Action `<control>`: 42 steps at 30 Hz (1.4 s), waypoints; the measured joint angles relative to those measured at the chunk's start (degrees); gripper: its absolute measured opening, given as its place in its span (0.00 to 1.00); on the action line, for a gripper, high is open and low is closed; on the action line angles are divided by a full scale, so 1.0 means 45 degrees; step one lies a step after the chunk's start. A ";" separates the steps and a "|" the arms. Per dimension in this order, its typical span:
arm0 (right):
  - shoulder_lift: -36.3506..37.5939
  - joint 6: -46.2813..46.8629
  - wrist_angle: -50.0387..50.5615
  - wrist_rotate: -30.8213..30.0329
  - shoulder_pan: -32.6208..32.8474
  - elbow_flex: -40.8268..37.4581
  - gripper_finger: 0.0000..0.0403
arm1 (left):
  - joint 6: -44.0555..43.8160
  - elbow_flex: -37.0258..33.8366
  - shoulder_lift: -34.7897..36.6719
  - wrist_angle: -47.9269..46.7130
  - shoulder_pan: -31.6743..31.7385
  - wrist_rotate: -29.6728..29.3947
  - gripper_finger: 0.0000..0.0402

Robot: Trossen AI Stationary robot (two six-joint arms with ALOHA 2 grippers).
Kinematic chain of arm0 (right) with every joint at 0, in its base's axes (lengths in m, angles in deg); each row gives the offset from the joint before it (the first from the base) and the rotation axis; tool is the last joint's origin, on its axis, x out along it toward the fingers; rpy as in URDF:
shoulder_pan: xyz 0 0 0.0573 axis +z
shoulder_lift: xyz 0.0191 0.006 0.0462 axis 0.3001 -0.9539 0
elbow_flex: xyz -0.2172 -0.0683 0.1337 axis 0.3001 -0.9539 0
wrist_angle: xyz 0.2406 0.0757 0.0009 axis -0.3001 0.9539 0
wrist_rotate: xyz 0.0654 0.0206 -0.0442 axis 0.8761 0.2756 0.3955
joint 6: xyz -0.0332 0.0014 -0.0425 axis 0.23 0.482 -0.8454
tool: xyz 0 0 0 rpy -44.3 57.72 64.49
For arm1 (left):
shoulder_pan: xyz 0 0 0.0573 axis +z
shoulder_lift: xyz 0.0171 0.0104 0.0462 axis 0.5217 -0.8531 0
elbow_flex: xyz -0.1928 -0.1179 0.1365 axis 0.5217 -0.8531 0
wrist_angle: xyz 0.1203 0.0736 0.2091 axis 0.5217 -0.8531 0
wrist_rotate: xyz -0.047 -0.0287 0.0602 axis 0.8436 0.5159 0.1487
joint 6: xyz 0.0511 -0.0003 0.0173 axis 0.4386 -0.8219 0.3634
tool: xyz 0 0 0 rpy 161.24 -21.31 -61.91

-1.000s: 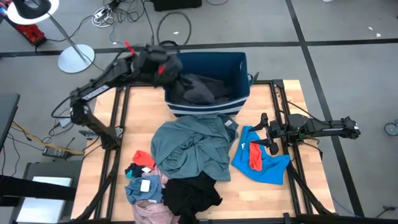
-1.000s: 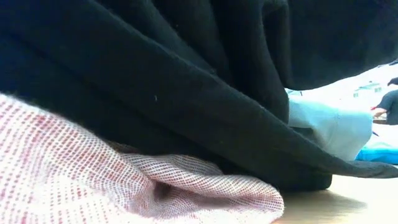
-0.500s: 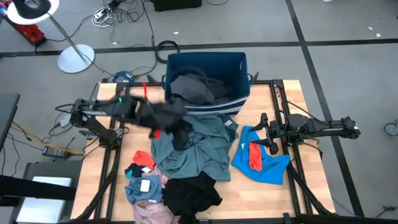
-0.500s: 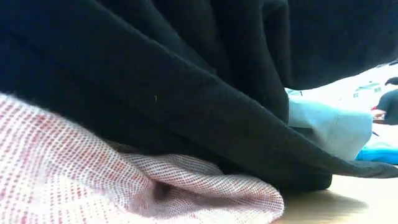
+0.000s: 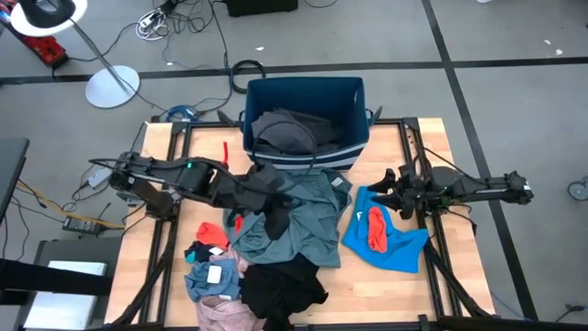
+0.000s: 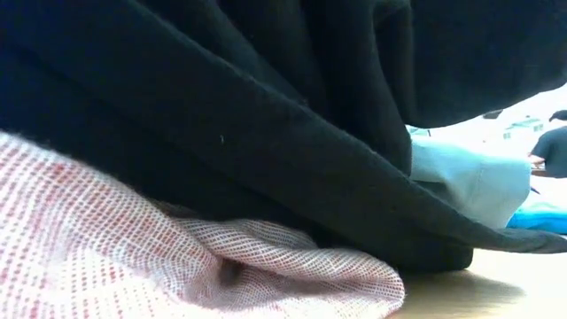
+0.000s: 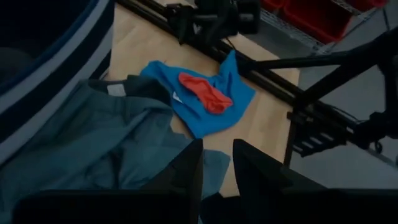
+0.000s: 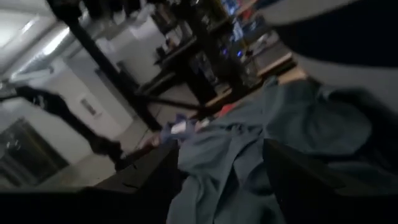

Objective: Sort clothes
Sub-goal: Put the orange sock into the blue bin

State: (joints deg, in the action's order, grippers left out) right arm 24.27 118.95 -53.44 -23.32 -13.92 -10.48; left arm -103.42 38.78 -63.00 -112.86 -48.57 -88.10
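My left gripper (image 5: 276,204) hangs over the large teal garment (image 5: 294,230) in the middle of the table. Its fingers (image 7: 217,149) are a narrow gap apart and empty. A grey garment (image 5: 289,129) lies in the dark blue bin (image 5: 354,87). My right gripper (image 5: 392,195) is open and empty by the far edge of the bright blue cloth (image 5: 400,253), which has a red-orange piece (image 5: 376,230) lying on it. A black garment (image 5: 280,285) and a pink one (image 5: 225,314) lie at the near edge and fill the low view (image 6: 266,133).
A small pile with a red-orange piece (image 5: 211,234) and light blue pieces (image 5: 207,276) lies near left. The bin stands at the table's far edge. Dark frame rails (image 5: 175,211) run along both sides of the table. Bare wood shows near right (image 5: 377,294).
My left arm has swung from the bin's left rim toward the table's near edge and gone down over the teal garment. The grey garment has stayed in the bin. My right gripper has turned a little in place.
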 joint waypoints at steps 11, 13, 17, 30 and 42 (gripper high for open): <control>-0.5158 -0.2561 0.3147 -0.0015 0.0274 0.4833 0.38 | 0.1123 -0.1552 0.0025 0.0012 0.0342 0.0296 0.23; -0.6245 -0.2567 0.4527 0.0149 0.0274 0.6131 0.38 | 0.1170 -0.2269 0.0025 0.0471 0.0324 0.0568 0.23; -0.8053 -0.2245 0.6999 0.1550 0.0274 0.8331 0.37 | 0.1457 -0.3989 0.0282 0.2021 0.0217 0.1083 0.23; -1.1072 0.5095 1.0053 0.2593 0.0455 1.0427 0.28 | 0.0488 -1.1285 0.5332 0.7059 -0.0550 0.1073 0.23; -1.2715 1.0994 1.3684 0.0829 0.2571 1.0427 0.16 | 0.0088 -1.3793 0.9150 0.6980 -0.1046 0.0664 0.23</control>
State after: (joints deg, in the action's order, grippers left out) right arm -32.95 168.43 8.14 -19.59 -2.35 36.44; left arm -103.03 -23.28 -21.83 -81.45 -53.27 -85.11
